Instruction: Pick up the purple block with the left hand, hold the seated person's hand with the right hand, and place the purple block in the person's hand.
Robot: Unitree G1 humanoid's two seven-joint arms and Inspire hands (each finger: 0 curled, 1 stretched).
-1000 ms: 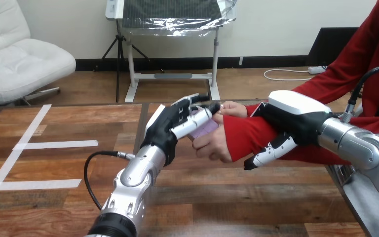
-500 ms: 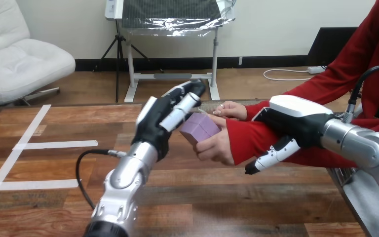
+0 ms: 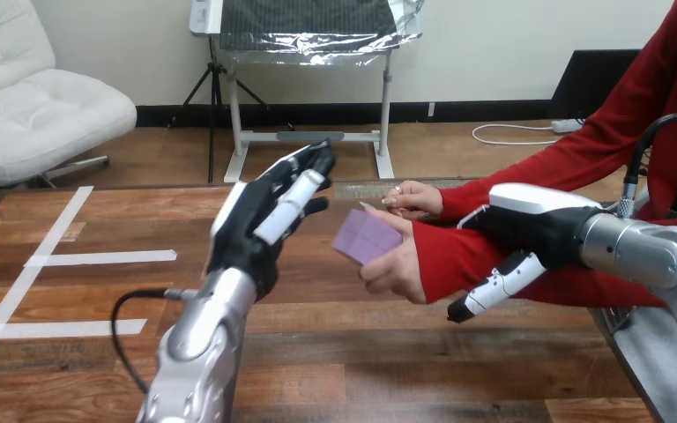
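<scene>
Two robot hands flank the purple block [image 3: 366, 236], which rests in the person's hand [image 3: 398, 269] above the bench [image 3: 361, 352]. Just left of the block, the left hand [image 3: 264, 216] is spread and empty; to its right, the right hand [image 3: 533, 222] clasps the person's forearm [image 3: 454, 256].

The left arm [image 3: 196, 345] angles up from the near edge, its left hand [image 3: 260, 220] raised with fingers straight and spread. The right hand [image 3: 538, 231], at right, curls round the person's forearm [image 3: 445, 256].

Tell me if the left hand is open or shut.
Open: the left hand has straight fingers, clear of the block in the person's hand.
</scene>
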